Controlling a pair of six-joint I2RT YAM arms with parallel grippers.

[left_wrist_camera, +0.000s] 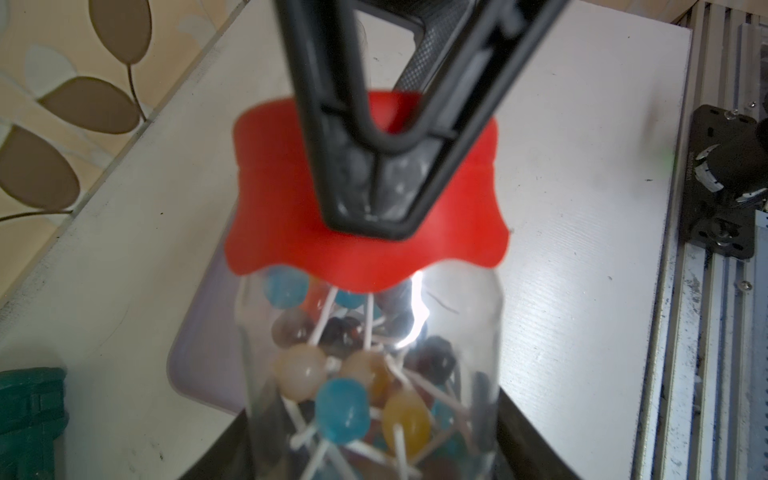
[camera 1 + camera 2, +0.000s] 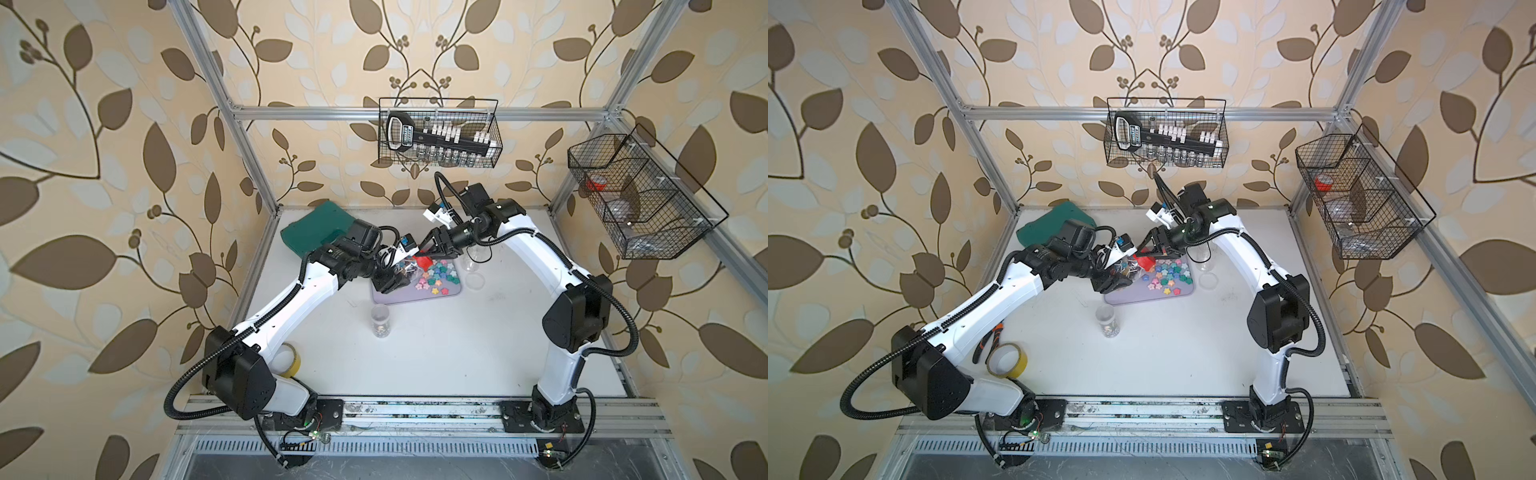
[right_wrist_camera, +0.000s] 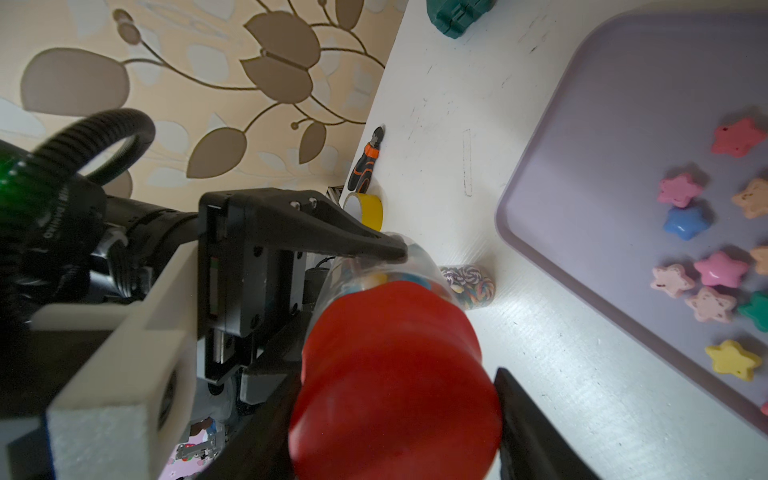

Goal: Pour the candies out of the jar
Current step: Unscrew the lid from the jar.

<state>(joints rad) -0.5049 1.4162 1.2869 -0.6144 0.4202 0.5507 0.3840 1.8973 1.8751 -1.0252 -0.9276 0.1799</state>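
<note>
Fingers [image 3: 332, 232] of the left gripper [image 2: 392, 281] are closed on the clear body of the jar [image 1: 374, 353]; we observe the jar held tilted, clear of the table [image 2: 457, 353], above the left end of the tray [image 2: 399, 298]; its red lid [image 1: 291, 208] is on and faces the right gripper [image 3: 397, 374]; the fingers of that gripper stand on either side of the lid, close against it; we cannot tell whether they press it.

Items, in descending size:
- table: white, carrying everything below;
- tray: lilac, lying flat at mid-table;
- green block [image 2: 320, 228]: at the far left corner;
- tape roll [image 2: 1020, 363]: yellow, near the base of the left arm;
- second jar [image 2: 380, 320]: upright, just in front of the tray, apart from it; we see swirl lollipops [image 3: 467, 286] inside;
- candies: ball lollipops [image 1: 340, 409] on white sticks fill the held jar; star-shaped pieces [image 2: 432, 278] lie scattered on the right part of the tray.
</note>
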